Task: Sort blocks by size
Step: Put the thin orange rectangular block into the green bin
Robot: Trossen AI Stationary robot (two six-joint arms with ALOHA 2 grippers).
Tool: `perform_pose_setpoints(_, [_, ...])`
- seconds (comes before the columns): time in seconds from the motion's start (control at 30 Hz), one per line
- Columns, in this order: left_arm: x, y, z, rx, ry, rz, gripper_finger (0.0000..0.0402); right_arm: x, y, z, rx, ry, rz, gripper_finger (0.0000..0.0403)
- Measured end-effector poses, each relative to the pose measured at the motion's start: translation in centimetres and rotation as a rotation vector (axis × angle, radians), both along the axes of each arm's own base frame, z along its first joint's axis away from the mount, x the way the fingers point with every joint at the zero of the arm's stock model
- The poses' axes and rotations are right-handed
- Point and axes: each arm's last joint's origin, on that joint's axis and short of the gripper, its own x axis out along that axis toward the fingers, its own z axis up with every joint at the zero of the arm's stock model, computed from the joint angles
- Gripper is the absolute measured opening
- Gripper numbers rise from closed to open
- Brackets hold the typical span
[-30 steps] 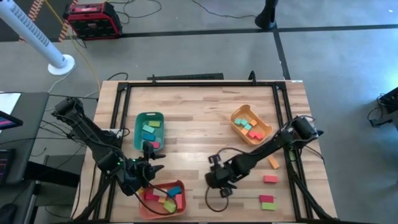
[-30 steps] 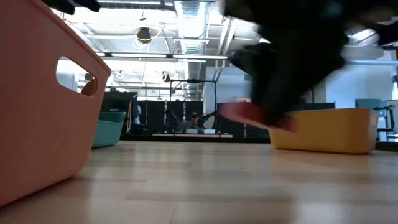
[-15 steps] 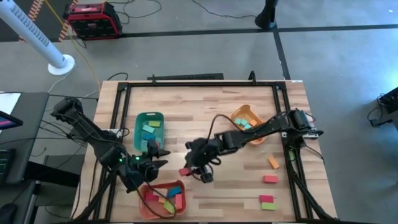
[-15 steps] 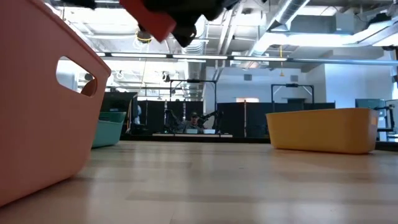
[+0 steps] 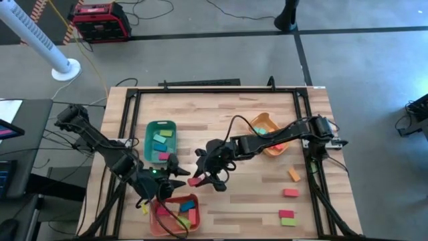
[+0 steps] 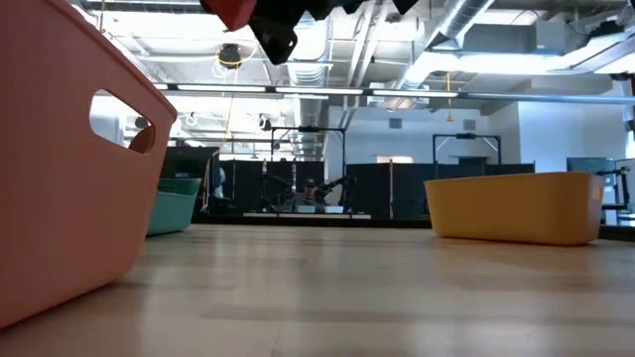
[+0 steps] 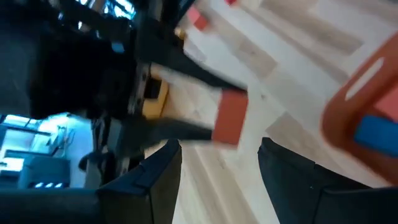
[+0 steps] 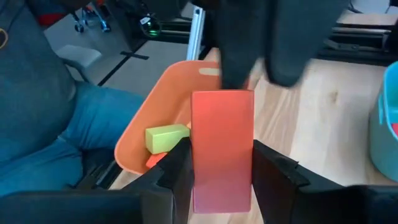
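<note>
Gripping a red block point(image 8: 222, 149) in the right gripper point(image 5: 200, 179)

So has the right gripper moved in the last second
Yes. In the high view the right gripper, shut on a red block, has swung left across the table, away from the orange tray and toward the salmon-red tray.
</note>
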Motion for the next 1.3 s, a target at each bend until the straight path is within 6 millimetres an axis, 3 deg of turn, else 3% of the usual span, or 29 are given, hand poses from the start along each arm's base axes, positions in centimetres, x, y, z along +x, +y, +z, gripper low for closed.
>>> perform_pose_setpoints(0.27, [1.4,0.9,0.6,-0.091,-0.02,-0.083,0.0203,0.1,-0.3,0.1,0.008,-0.004,-0.005,0.0161])
perform_pose_setpoints(0.6, [3.2,0.2,-1.5,-0.03,0.035,-0.103,0.0198,0.2,-0.3,0.3,0.007,-0.03,-0.003,0.0161])
perform_pose_setpoints(1.03, [3.4,0.2,-1.7,0.008,0.029,-0.104,0.0089,0.2,-0.6,0.2,0.015,-0.016,-0.013,0.0161])
perform_pose_setpoints(1.3, [3.3,0.0,-1.7,0.026,0.033,-0.12,0.0066,0.2,-1.1,0.1,0.055,0.027,-0.043,0.0161])
